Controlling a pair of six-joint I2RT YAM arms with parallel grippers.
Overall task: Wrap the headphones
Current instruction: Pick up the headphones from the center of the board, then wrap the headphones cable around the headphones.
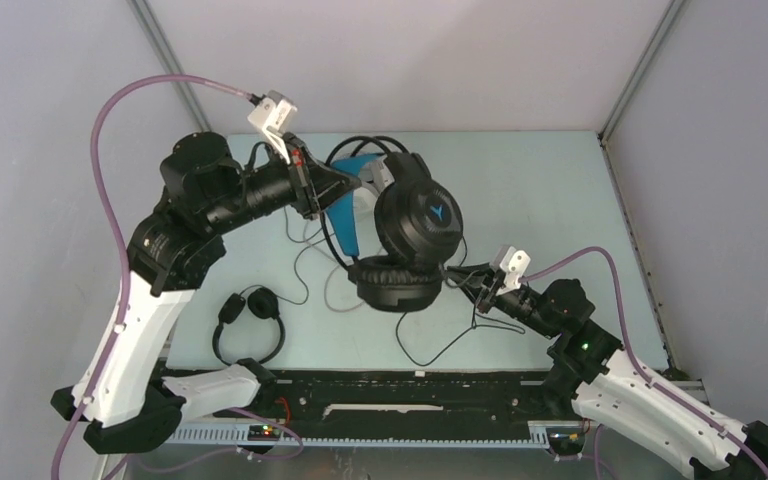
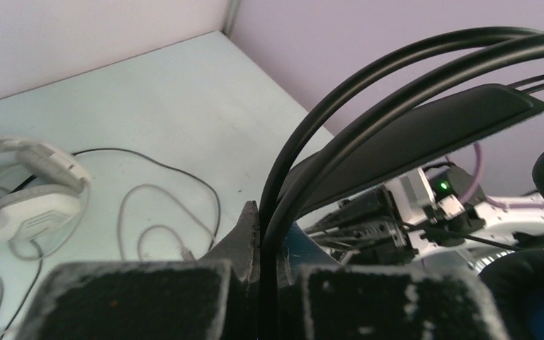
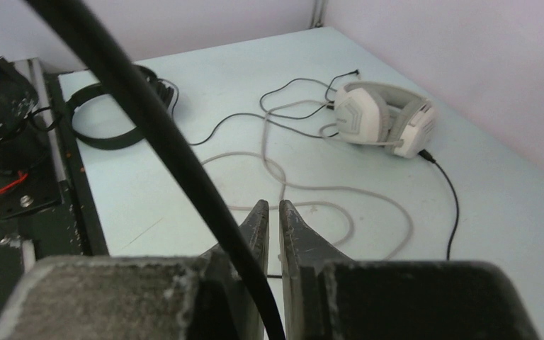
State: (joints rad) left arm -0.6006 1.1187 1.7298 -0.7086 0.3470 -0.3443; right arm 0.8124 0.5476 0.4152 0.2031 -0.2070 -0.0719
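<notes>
My left gripper (image 1: pixel 345 185) (image 2: pixel 273 219) is shut on the wire headband (image 2: pixel 340 99) of the bulky black headphones with blue accents (image 1: pixel 418 220) and holds them above the table. My right gripper (image 1: pixel 465 280) (image 3: pixel 273 205) sits just right of the lower ear cup (image 1: pixel 392 282). Its jaws are closed to a thin gap, and the thick black cable (image 3: pixel 177 149) runs down between them at their base. The white-grey headphones (image 3: pixel 382 117) (image 2: pixel 28 198) lie on the table with their grey cable (image 3: pixel 304 188) in loose loops. The small slim black headphones (image 1: pixel 250 320) (image 3: pixel 113 113) lie at the near left.
The pale table (image 1: pixel 540 200) is closed in by grey walls at the back and both sides. A black rail (image 1: pixel 410 390) runs along its near edge between the arm bases. Thin black cable (image 1: pixel 440 345) trails on the table under the right gripper.
</notes>
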